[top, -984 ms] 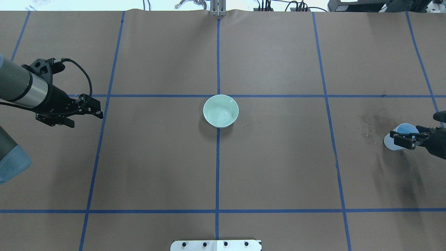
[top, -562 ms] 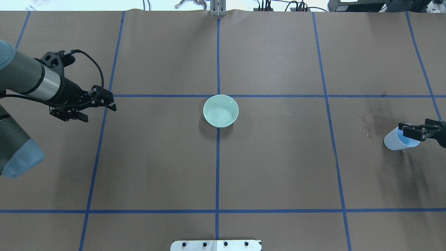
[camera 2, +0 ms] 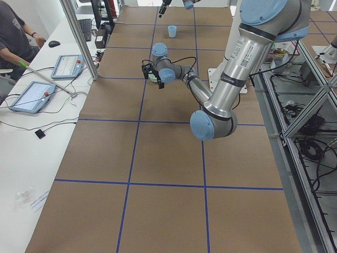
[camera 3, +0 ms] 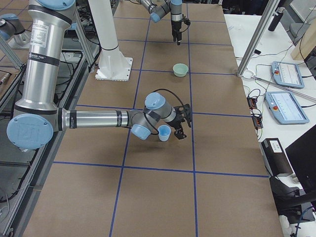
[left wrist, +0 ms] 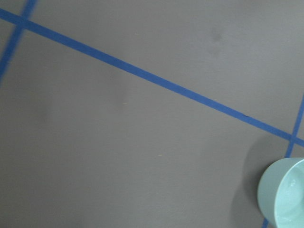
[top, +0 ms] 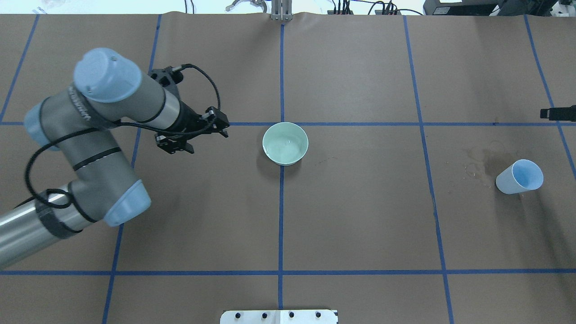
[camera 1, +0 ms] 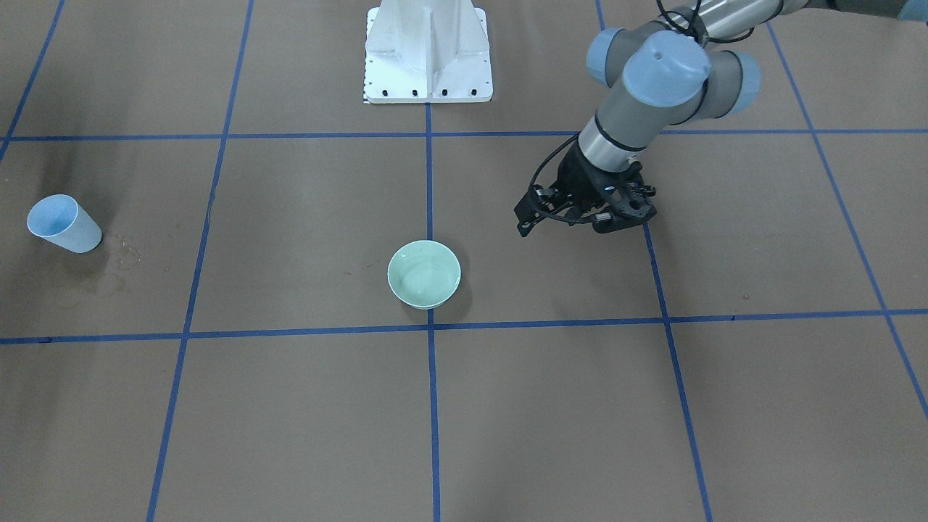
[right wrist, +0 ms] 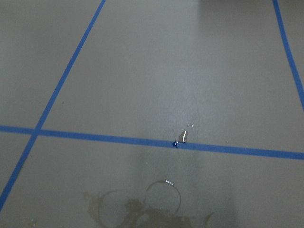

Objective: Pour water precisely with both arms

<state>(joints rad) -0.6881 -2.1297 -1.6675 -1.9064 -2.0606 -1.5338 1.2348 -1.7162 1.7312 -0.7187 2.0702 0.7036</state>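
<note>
A pale green bowl stands at the table's middle, with faint glints of water inside. My left gripper hangs open and empty a short way to the bowl's left, above the table. A light blue cup stands alone at the far right. My right gripper only pokes in at the overhead view's right edge. In the right side view the right gripper sits just beyond the cup, jaws spread, holding nothing. I cannot tell whether the cup holds water.
Wet rings and stains mark the brown paper beside the cup. The white pedestal is bolted at the robot's side. Blue tape lines grid the table. A person sits at a side bench with tablets.
The left arm swung right, from the table's left edge to near the bowl. The right gripper let go of the cup and drew back; the cup now stands alone.
</note>
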